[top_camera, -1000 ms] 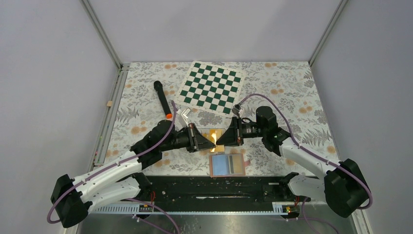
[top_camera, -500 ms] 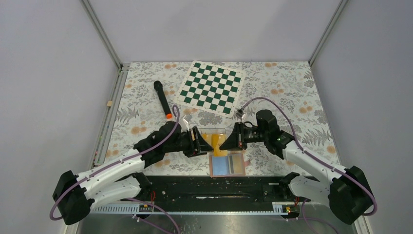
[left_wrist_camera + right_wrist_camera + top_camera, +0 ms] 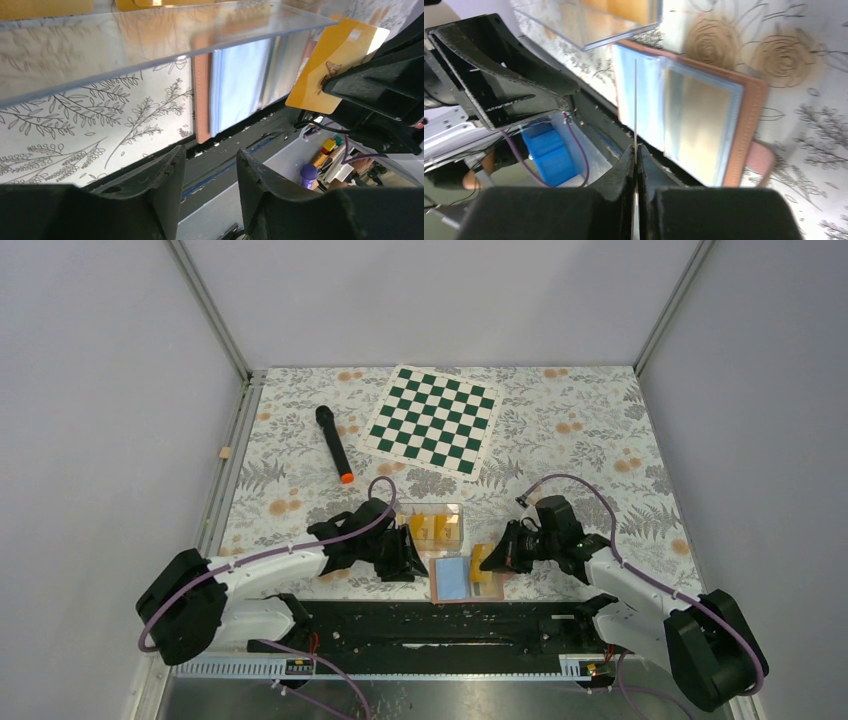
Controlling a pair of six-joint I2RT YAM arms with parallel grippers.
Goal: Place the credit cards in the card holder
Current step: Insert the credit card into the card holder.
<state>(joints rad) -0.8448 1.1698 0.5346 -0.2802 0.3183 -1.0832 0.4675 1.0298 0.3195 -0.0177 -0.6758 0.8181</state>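
Credit card (image 3: 481, 561), yellow, was clamped in the closed right pincer (image 3: 636, 151) over the open card holder (image 3: 455, 578) at the table's (image 3: 600, 440) 6 o'clock edge. Right wrist saw it edge-on; left wrist saw its face. Left pincer (image 3: 412, 558), at the holder's 9 o'clock, stood open and empty. Other cards (image 3: 418, 529) sat in the clear box (image 3: 404, 510) at 12 o'clock.
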